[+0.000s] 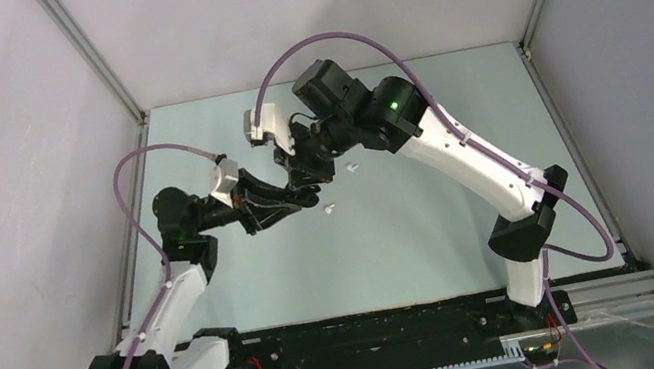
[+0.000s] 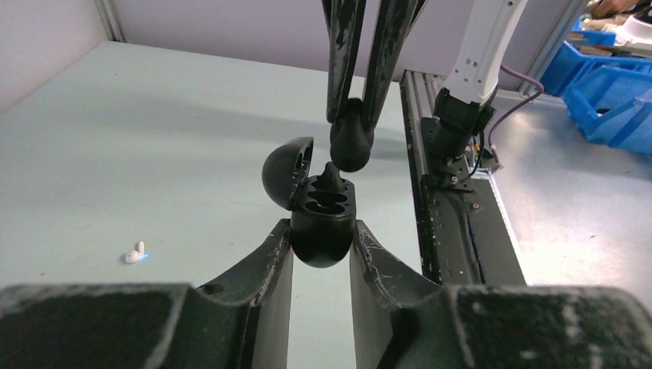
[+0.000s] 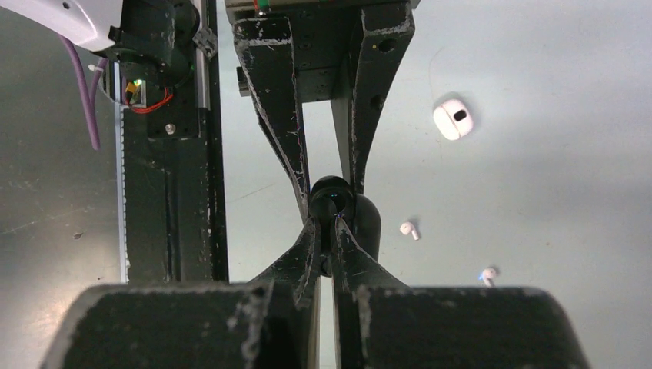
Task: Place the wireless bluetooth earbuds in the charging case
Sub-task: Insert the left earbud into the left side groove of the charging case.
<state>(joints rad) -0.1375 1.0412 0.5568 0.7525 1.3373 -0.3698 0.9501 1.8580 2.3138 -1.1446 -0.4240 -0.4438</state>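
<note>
Your left hand (image 2: pixel 321 240) grips the open black case (image 2: pixel 323 211); your right hand (image 3: pixel 324 223) pinches a black bud (image 2: pixel 351 142) just above it. The white earbuds (image 3: pixel 410 230) lie on the counter (image 3: pixel 538 192).

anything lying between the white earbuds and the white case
Nothing visible: bare table lies between the white earbuds and the white case. Both pincers are full, though: left pincer on a black case, right pincer on a black bud.

Closed white charging case (image 3: pixel 451 119) flat on table (image 3: pixel 553 192), two white earbuds (image 3: pixel 410 229) (image 3: pixel 488 273) loose nearby.
</note>
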